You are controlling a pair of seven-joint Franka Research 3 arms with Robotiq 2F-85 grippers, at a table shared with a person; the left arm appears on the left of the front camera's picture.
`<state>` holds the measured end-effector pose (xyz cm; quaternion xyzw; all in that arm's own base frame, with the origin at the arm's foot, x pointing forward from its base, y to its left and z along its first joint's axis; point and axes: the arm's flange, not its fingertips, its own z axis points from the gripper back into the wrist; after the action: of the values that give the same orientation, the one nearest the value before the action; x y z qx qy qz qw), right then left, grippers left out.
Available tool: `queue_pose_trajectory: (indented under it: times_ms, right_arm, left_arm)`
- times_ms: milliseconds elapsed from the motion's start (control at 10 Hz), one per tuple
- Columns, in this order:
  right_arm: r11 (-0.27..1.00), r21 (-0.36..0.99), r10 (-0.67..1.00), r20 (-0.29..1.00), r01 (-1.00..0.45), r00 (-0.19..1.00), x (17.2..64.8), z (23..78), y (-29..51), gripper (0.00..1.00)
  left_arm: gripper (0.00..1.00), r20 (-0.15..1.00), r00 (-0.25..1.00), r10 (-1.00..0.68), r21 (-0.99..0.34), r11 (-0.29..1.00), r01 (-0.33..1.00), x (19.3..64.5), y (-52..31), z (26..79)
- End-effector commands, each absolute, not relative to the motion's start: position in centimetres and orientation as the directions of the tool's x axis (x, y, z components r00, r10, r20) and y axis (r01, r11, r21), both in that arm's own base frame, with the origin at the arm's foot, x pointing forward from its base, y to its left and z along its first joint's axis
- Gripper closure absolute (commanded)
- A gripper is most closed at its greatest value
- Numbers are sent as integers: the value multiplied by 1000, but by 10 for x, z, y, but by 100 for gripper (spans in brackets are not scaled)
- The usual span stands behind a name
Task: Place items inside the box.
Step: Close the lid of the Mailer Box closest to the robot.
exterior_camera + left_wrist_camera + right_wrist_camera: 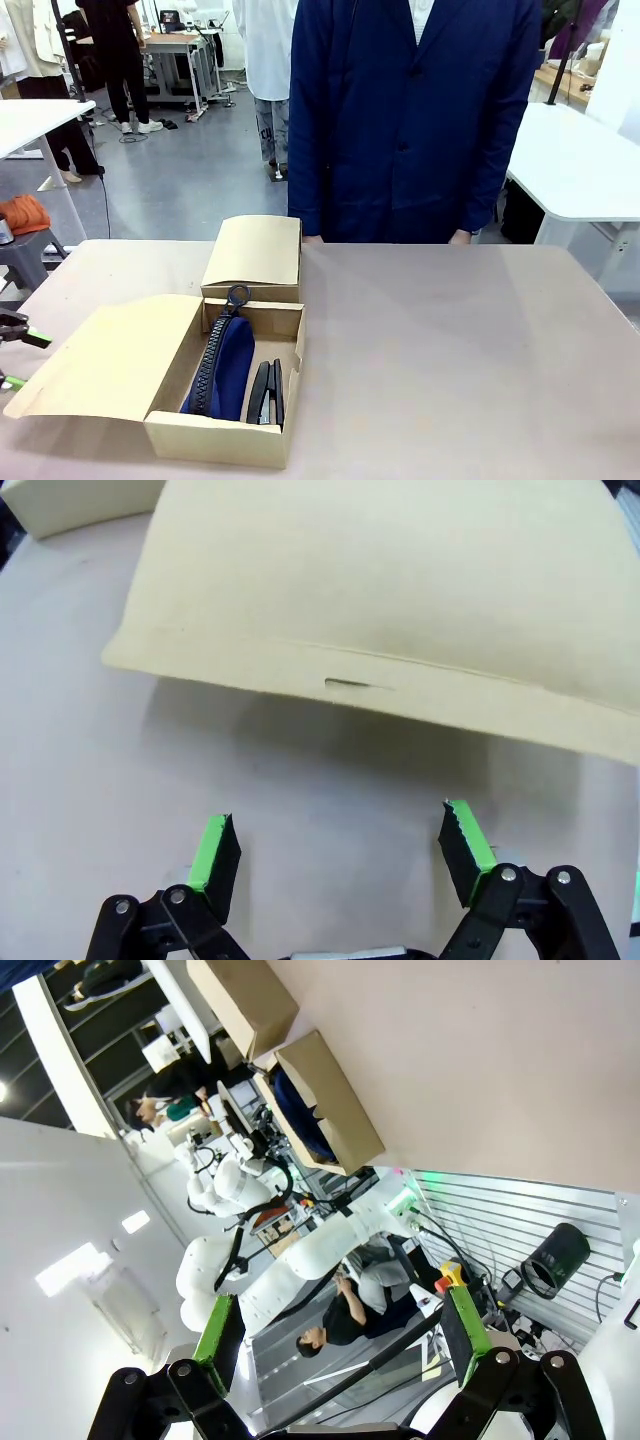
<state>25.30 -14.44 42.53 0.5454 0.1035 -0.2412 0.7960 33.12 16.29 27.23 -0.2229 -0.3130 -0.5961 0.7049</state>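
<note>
The box [225, 430] stands open at the table's front left, its wide flap lid [105, 355] folded out to the left. Inside lie a navy zip pouch [222, 365] and a black stapler [265, 393]. At the left edge my left gripper [22, 360] hovers open just left of the flap. In the left wrist view this gripper [340, 850] is open and holds nothing, with the flap lid [400, 600] right ahead of its fingertips. My right gripper [340, 1330] is open and holds nothing, far from the box [330, 1100], where the pouch [300, 1110] shows inside.
A smaller closed cardboard box [255, 255] sits just behind the open one, also visible as the smaller box [245, 1000]. A person in a navy coat stands at the far edge, hands [312, 240] resting on the table [450, 350], whose right half is bare.
</note>
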Motion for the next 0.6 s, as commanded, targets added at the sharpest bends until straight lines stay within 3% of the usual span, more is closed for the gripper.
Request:
queue_pose_trajectory:
  times_ms: [0,500]
  right_arm:
    - [287,829,-266,-413,480,871,251,428,-146,0]
    - [287,829,-266,-413,480,871,251,428,-146,0]
  left_arm:
    - [0,748,115,-653,2,175,985,327,139,261]
    - [0,918,79,-388,-44,99,994,309,107,287]
